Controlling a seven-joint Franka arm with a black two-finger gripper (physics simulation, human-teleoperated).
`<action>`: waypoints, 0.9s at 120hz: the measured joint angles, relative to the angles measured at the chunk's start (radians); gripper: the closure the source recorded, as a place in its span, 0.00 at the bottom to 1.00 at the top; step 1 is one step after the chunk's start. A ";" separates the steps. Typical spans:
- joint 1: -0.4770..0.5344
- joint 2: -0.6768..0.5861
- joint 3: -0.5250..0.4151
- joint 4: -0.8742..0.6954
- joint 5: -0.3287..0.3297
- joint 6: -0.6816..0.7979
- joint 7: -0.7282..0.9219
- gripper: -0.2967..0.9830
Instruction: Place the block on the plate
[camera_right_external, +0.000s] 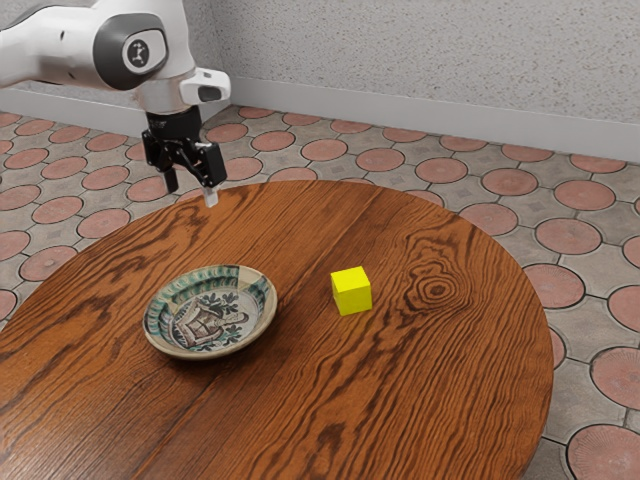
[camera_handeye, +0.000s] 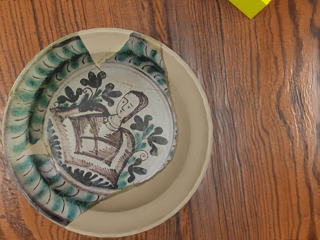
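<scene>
Black two-finger gripper (camera_right_external: 191, 187): spread. Centre above yellow cubic block (camera_right_external: 351, 292), align with faces, descend (clearing painted ceramic plate (camera_right_external: 212, 318)).

A passable strip of table (camera_right_external: 304, 320) separates the plate (camera_right_external: 210, 320) and block (camera_right_external: 351, 292).

A round wooden table (camera_right_external: 450, 400) is filling the lower part of the exterior view, its reddish-brown surface showing dark, wavy grain and its edge curving toward the right of the frame. Left of the frame's centre, a round plate (camera_right_external: 212, 320) is lying face up, displaying a painted figure among dark leaves, with green patterning and plain tan areas around it. Right of the plate, a yellow block (camera_right_external: 351, 292) is sitting flat on the wood, standing apart from the plate and near a swirling knot (camera_right_external: 437, 290) in the grain.
</scene>
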 joint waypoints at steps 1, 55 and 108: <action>0.000 0.000 0.000 0.000 0.000 0.000 0.001 0.23; -0.185 0.344 0.108 0.272 -0.067 0.014 0.016 0.23; -0.380 0.739 0.311 0.687 -0.212 0.011 -0.314 0.23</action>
